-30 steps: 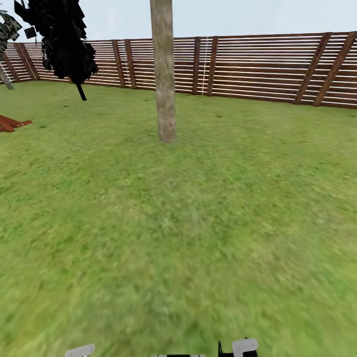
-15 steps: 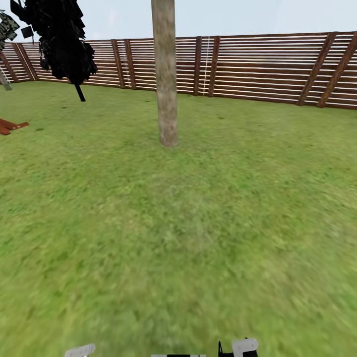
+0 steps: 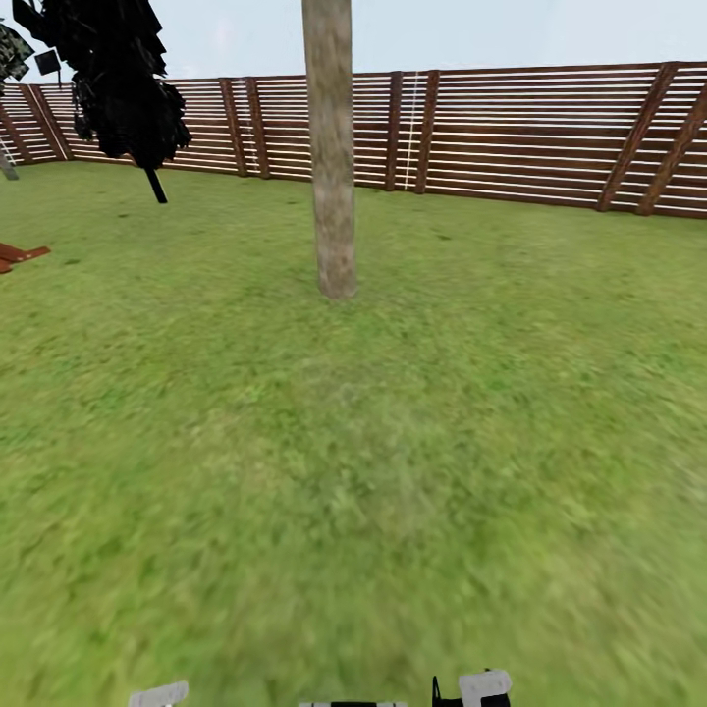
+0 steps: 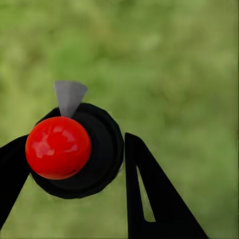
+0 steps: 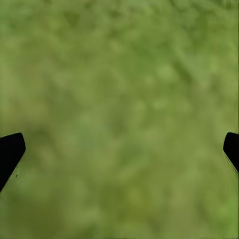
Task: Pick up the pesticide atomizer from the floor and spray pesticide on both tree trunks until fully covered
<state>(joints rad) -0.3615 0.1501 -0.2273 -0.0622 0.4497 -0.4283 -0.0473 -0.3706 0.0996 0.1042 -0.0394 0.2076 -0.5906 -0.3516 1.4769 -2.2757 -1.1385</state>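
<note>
1. Atomizer (image 4: 74, 149) sits between the two black fingers of the left gripper (image 4: 74, 189), seen from above in the left wrist view: a glossy red ball-shaped cap over a round black body, with a small grey nozzle piece poking out beside the cap. The fingers are closed against the black body on both sides, so the left gripper is holding the pesticide atomizer off the grass.
2. Handling, as a judgement: it looks like a small, rigid plastic bottle, light enough for one gripper, with smooth rounded surfaces that could slip or twist. The round black body is the sensible place to hold it, leaving the nozzle clear to face the bark.
3. The right gripper (image 5: 119, 149) is spread wide, its two dark fingertips at opposite edges of the right wrist view, with nothing but blurred grass between them.
4. The tree trunk (image 3: 332, 177) stands ahead and slightly left of centre in the head view, a thick, straight, mottled grey-brown column rising out of frame. No white specks can be made out on it, so spraying seems not yet done here.
5. The lawn (image 3: 393, 471) is flat, open green grass between robot and trunk, offering free room to approach.
6. Beyond, a brown slatted fence (image 3: 530, 137) closes the far side; a dark-foliaged small tree (image 3: 123, 88) stands far left.
</note>
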